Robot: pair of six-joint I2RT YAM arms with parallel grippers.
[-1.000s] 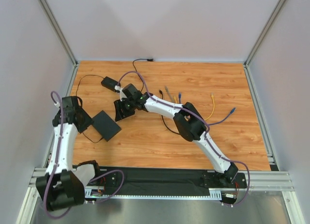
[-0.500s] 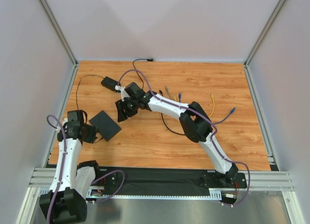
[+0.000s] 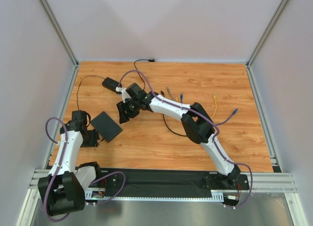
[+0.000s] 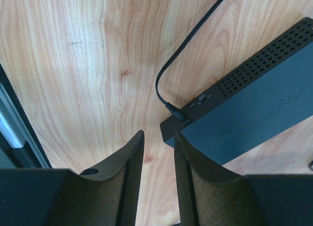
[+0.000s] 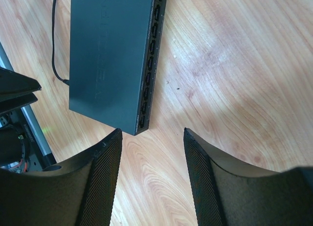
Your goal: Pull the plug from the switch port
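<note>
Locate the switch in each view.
Top external: switch left of centre.
Left wrist: right side.
Right wrist: upper left.
Shared landmark: the thin black cable plugged into its edge.

The left claw [image 4: 157, 138] now hangs at the seven o'clock corner of the switch [image 3: 106, 125], just short of the plug [image 4: 175, 112]. A second ago it stood higher, off the nine o'clock side. The right arm's elbow [image 3: 198, 128] now sits slightly further toward four o'clock than before.
</note>
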